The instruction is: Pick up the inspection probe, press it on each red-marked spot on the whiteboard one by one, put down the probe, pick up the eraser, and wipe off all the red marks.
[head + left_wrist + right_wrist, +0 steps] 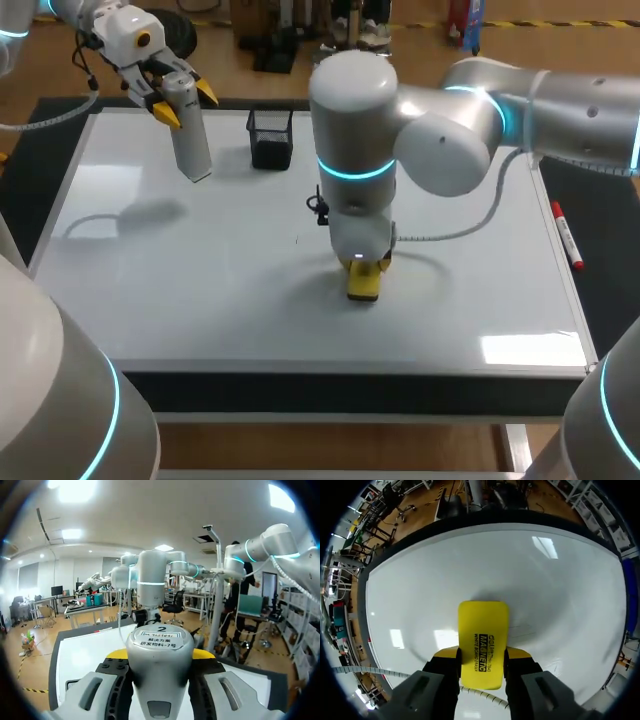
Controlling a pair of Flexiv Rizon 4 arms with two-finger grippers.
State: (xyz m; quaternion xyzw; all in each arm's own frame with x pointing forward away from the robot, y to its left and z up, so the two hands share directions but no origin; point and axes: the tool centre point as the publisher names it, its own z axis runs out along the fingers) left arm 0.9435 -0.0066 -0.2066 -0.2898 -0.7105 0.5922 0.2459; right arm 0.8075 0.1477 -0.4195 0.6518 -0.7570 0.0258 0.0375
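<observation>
Yellow eraser (483, 645) clamped in right fingers (446, 654), on whiteboard (200, 300); left fingers (166, 114) grip probe (190, 145) above it.

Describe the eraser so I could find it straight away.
Start at the big whiteboard. Near its middle hangs the right arm, with the eraser in its jaws. It is a flat yellow block, unlike the grey probe and black basket.

A black mesh cup (270, 138) stands well apart from a red marker (566, 235).

Grey probe (188, 135) aloft, tilted; yellow eraser (363, 283) flat on whiteboard (200, 290).
</observation>
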